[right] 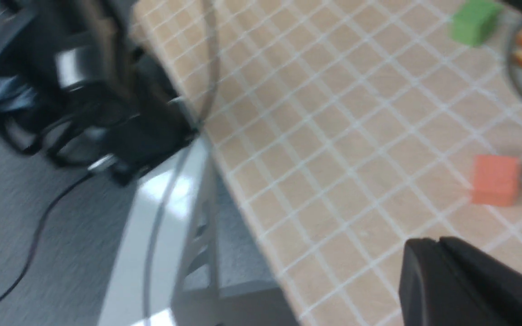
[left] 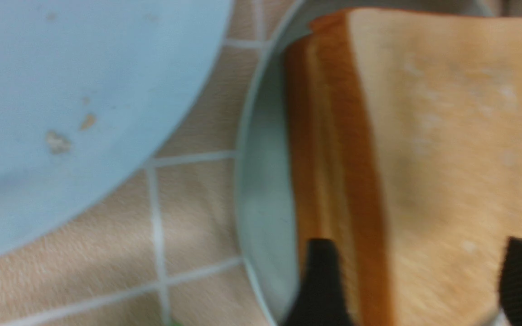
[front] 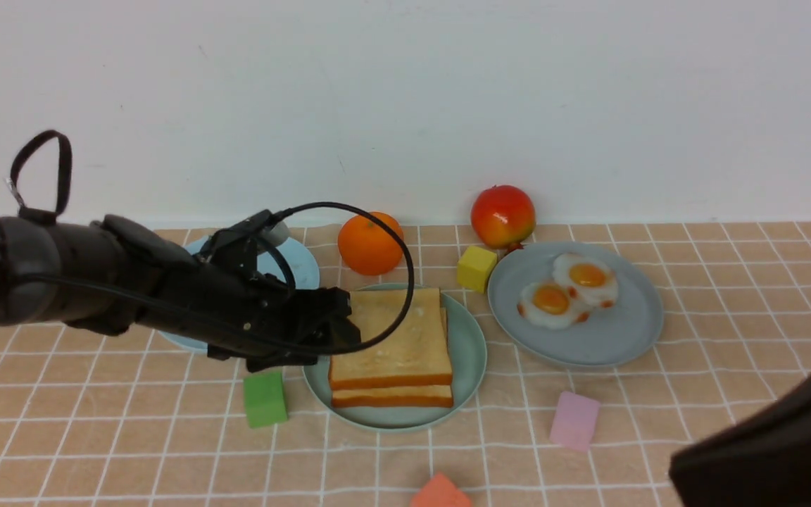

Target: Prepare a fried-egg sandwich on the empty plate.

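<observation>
The left gripper [left: 422, 290] has its jaws wide and holds nothing. Two toast slices [front: 391, 338] lie stacked just under the jaws, on the green plate [front: 467, 352]. Two eggs [front: 569, 290] sit on the grey plate [front: 624, 331], at 2 o'clock from the toast. The right gripper [right: 428, 267] is well apart at 4 o'clock, with its jaws nearly together and empty.

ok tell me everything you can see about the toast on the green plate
Two square toast slices lie flat, stacked, on the mint-green plate, the top one offset slightly so the lower one's edge shows at the front and right. Faces are pale golden and crusts orange-brown; they look like toy foam. No filling shows between them. The fingers of the left gripper stand spread apart at the stack's left edge; whether they touch it I cannot tell.
</observation>
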